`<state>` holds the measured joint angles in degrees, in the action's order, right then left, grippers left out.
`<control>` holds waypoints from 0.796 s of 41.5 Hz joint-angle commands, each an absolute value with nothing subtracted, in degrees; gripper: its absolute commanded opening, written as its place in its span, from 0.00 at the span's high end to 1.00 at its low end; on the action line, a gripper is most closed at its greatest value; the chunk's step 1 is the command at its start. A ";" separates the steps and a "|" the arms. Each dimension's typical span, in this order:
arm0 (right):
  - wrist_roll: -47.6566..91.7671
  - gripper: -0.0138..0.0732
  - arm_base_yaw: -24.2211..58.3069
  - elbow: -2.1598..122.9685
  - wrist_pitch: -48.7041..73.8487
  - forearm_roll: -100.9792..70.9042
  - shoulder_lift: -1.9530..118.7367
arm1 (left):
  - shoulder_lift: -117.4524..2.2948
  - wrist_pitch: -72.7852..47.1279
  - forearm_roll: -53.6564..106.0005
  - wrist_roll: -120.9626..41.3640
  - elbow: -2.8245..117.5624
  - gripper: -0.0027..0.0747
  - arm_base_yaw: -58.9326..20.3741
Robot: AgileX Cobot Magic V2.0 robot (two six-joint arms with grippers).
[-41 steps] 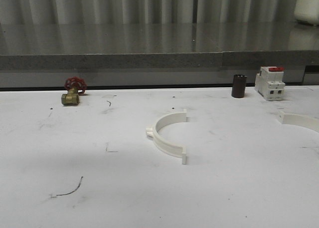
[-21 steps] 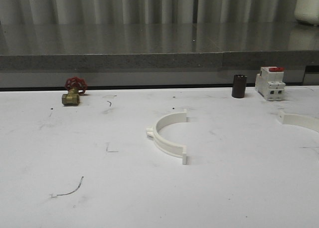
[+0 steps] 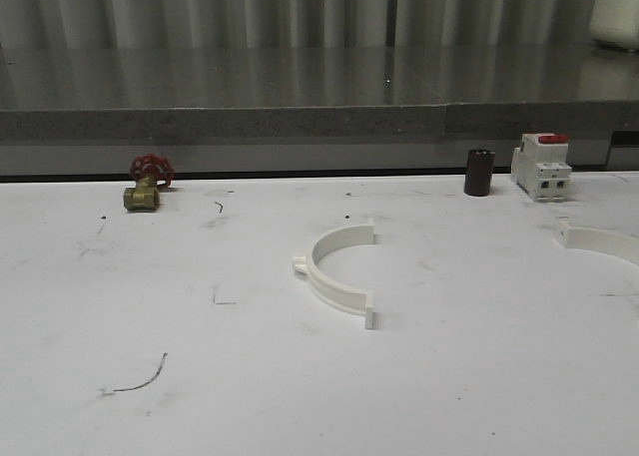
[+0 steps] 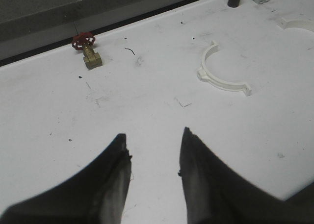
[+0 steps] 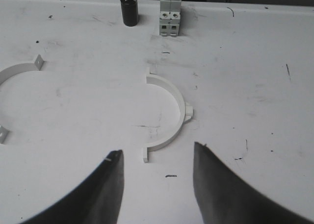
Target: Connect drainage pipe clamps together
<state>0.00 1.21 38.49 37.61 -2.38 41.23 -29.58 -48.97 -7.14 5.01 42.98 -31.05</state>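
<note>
Both tools, left (image 4: 153, 158) and right (image 5: 157, 177), were open and empty; the right sat nearest the right-hand half-ring, its mate (image 3: 602, 242) well apart.

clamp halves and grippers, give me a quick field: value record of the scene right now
centre clamp half: lying on the table, open side toward the robot's right
second clamp half: at the table's right edge, apart from the first
joined: not yet
left gripper: open, holding nothing
right gripper: open, holding nothing, near the second half
other items: brass valve, black cylinder, breaker
</note>
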 commanded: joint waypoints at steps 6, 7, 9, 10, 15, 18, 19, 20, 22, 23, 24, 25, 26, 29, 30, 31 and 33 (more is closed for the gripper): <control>0.78 0.42 0.91 40.15 33.95 -2.25 41.25 | -29.93 -45.19 -7.04 5.17 44.38 0.65 -30.99; 0.78 0.42 0.91 40.15 33.95 -2.25 41.25 | -29.93 -45.19 -7.04 5.17 44.38 0.65 -30.99; 0.78 0.42 0.97 40.15 33.89 -2.25 41.25 | -29.93 -45.19 -7.04 5.17 44.38 0.65 -30.99; 0.78 0.42 0.97 40.15 33.89 -2.25 41.25 | -29.93 -45.19 -7.04 5.17 44.38 0.65 -30.99; 0.78 0.42 0.97 40.15 33.89 -2.25 41.25 | -29.93 -45.19 -7.04 5.17 44.38 0.65 -30.99; 0.78 0.42 0.97 40.15 33.96 -2.25 41.25 | -29.93 -45.19 -7.04 5.17 44.38 0.65 -30.99; 0.78 0.42 0.97 40.15 33.96 -2.25 41.25 | -29.93 -45.19 -7.04 5.17 44.38 0.65 -30.99; 0.78 0.42 0.97 40.15 34.01 -2.25 41.25 | -29.93 -45.19 -7.04 5.17 44.38 0.65 -30.99; 0.78 0.42 0.97 40.15 34.02 -2.33 41.25 | -29.93 -45.19 -7.04 5.17 44.38 0.65 -30.99; 0.78 0.42 0.97 40.15 34.38 -2.56 41.25 | -29.93 -45.19 -7.04 5.17 44.38 0.65 -30.99; 0.78 0.42 0.97 40.15 35.03 -2.83 41.25 | -29.93 -45.19 -7.04 5.17 44.38 0.65 -30.99; 0.78 0.42 0.97 40.15 35.30 -2.85 41.25 | -29.93 -45.19 -7.04 5.17 44.38 0.65 -30.99; 0.78 0.42 0.97 40.15 35.55 -2.85 41.25 | -29.93 -45.19 -7.04 5.17 44.38 0.65 -30.99; 0.78 0.42 0.97 40.34 36.23 -2.29 41.83 | -29.93 -45.19 -7.04 5.17 44.38 0.66 -30.99; 0.78 0.42 0.97 40.53 36.39 -1.92 42.50 | -29.93 -45.19 -7.04 5.17 44.38 0.66 -30.99; 0.78 0.42 0.97 40.92 36.82 -1.73 43.01 | -29.93 -45.19 -7.04 5.17 44.38 0.66 -30.99; 0.78 0.41 0.97 41.53 37.07 -1.81 44.85 | -29.93 -45.19 -7.04 5.17 44.38 0.66 -30.99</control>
